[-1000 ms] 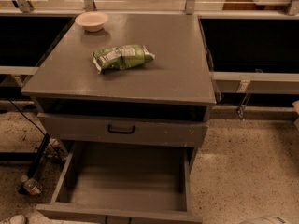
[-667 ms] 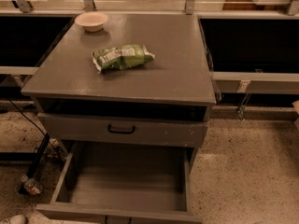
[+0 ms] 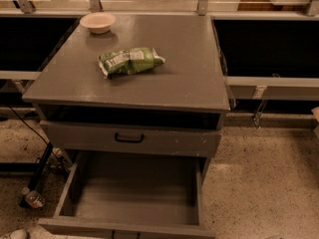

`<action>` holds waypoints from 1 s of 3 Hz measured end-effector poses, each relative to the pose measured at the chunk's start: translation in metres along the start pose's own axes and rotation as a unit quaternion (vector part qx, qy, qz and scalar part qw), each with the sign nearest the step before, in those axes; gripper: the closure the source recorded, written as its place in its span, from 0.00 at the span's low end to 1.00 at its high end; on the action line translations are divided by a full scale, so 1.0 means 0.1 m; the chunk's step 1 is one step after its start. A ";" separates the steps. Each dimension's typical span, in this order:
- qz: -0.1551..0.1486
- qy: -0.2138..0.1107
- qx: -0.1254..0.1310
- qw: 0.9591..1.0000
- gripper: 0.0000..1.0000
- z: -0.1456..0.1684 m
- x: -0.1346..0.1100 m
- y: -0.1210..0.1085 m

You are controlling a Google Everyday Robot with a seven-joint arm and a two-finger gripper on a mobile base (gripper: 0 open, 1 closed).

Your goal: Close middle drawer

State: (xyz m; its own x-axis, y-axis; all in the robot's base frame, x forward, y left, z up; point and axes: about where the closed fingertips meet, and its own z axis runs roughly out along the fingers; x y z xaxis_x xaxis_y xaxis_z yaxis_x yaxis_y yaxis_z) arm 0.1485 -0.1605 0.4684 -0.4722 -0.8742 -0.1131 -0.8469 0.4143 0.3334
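The middle drawer (image 3: 134, 195) is the wide grey box pulled far out toward me at the bottom of the camera view. Its flat floor is bare, and its low front panel (image 3: 149, 228) runs along the bottom edge of the frame. Above it, a taller grey drawer front (image 3: 169, 141) with a black bar handle (image 3: 128, 137) and white scuffs sits nearly flush with the cabinet. My gripper and arm are not in view.
The grey cabinet top (image 3: 189, 78) holds a green snack bag (image 3: 130, 60) and a small white bowl (image 3: 97, 22). A small bottle (image 3: 34, 199) and a black cable lie on the speckled floor at the left. Grey rails with dark openings flank the cabinet.
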 end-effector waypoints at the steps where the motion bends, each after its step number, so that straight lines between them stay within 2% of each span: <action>1: 0.028 -0.048 0.005 0.998 1.00 0.14 -0.19 -0.31; 3: 0.053 -0.129 0.009 0.990 1.00 0.14 -0.57 -0.65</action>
State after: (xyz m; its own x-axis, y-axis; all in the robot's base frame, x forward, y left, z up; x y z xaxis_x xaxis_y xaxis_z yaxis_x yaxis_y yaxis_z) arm 0.2265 -0.1341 0.4400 -0.6037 -0.7327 -0.3142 -0.7922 0.5074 0.3390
